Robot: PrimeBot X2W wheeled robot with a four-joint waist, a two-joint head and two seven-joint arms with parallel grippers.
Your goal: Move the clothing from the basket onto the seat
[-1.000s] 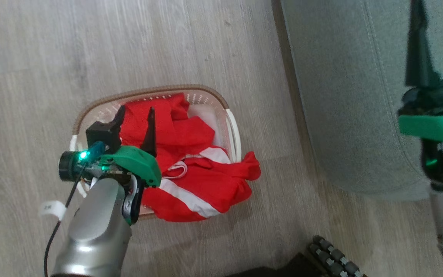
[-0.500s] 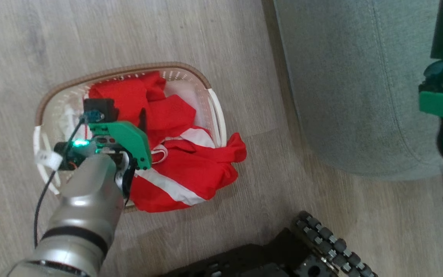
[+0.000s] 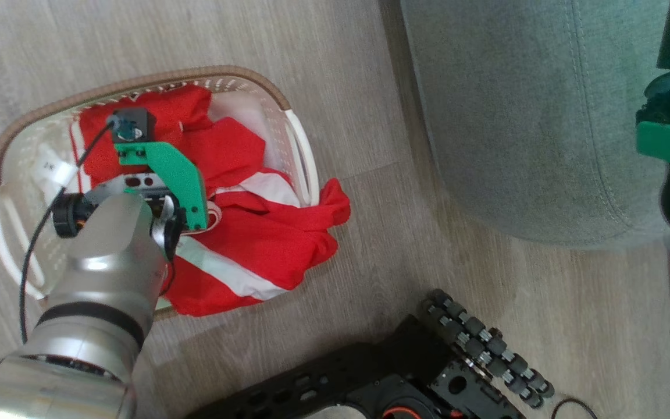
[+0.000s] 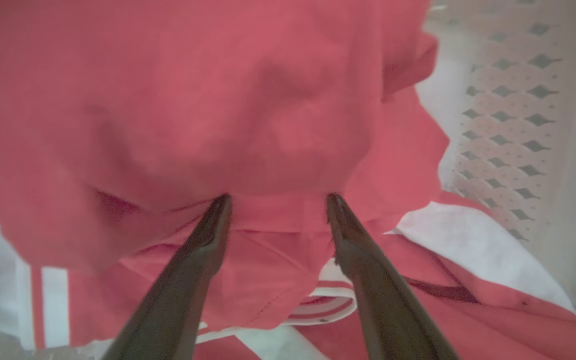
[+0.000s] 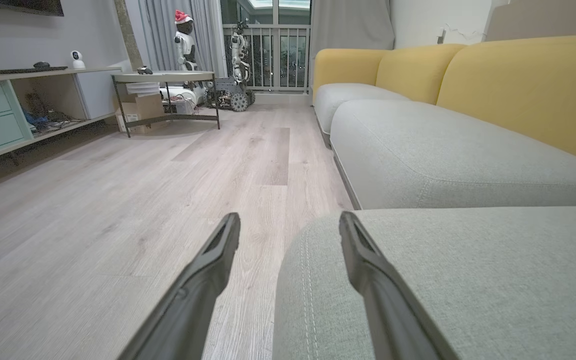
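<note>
You are looking down at the basket (image 3: 137,81) sitting on the wood floor (image 3: 341,58), its long axis running left to right across the head view, one white handle toward the seat (image 3: 515,116). The clothing (image 3: 242,244) is lying crumpled inside it, the heap stretching diagonally from the far left corner to the near right, where a red fold with a white stripe is spilling over the rim. Your left gripper (image 4: 275,200) is pointing down into the heap, jaws spread, tips pressing on red fabric. Your right gripper (image 5: 288,217) is hanging released over the seat's corner.
</note>
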